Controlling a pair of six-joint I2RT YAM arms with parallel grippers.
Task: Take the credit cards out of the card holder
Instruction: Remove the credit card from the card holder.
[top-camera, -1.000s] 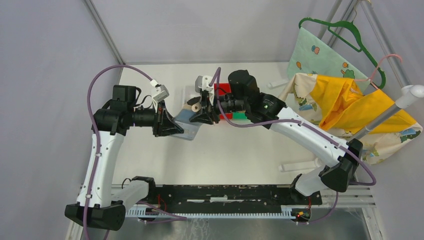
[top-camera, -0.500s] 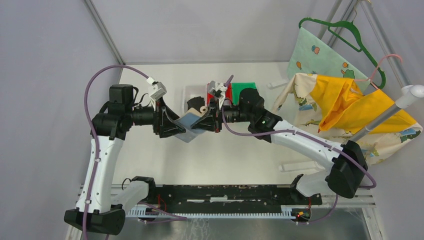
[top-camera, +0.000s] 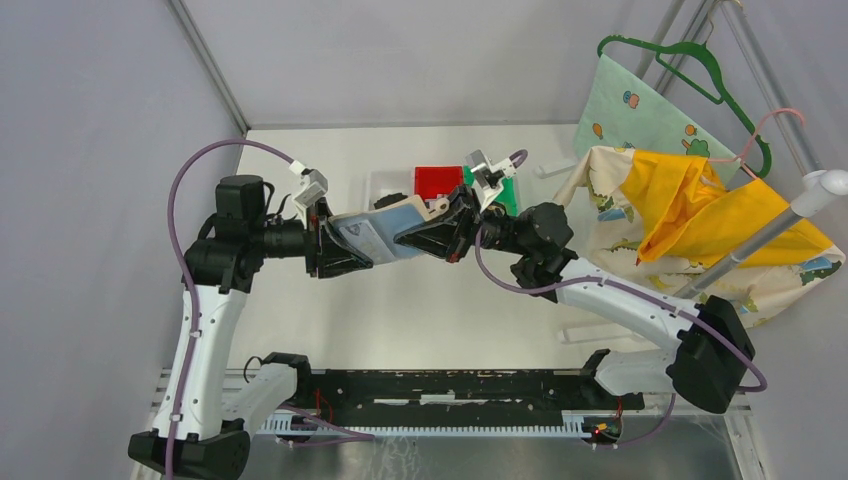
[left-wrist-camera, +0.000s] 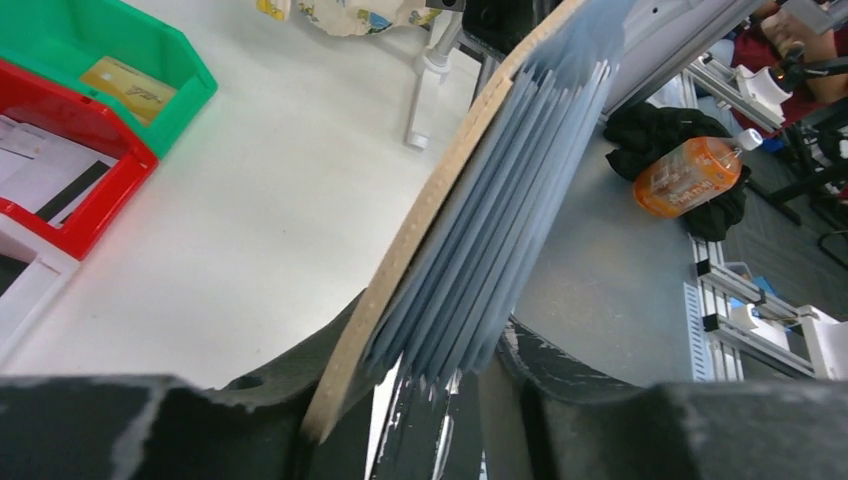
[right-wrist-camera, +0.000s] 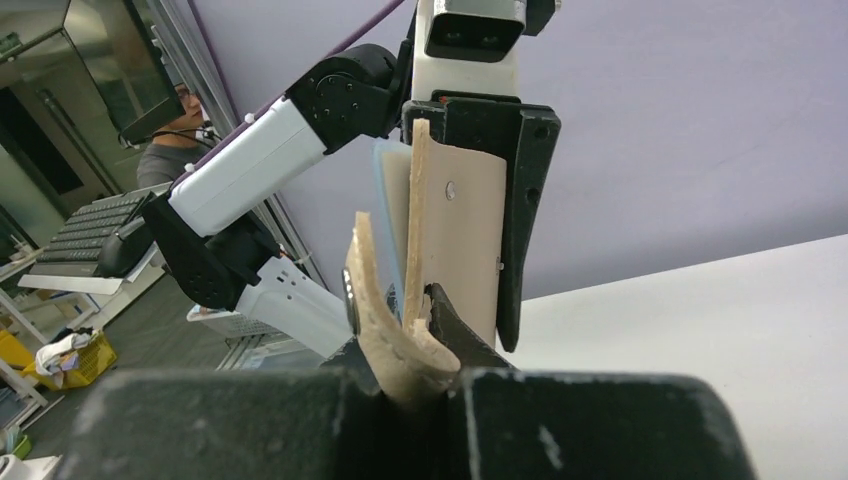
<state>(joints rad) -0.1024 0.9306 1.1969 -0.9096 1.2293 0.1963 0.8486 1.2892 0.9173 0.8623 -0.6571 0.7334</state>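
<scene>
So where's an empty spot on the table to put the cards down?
The biggest bare patch is the near half of the table, under the card holder in the air. Another strip runs behind the bins by the back wall. It's crowded around the bins and the clothes on the right.

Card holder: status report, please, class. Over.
Left hand and right hand each grip one end of card holder. Held midair, fanned open. Nothing in the way.

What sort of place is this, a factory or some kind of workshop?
Probably a robotics lab test booth: a left arm and right arm bolted to a white table, coloured bins, and a person by a keyboard nearby.
</scene>
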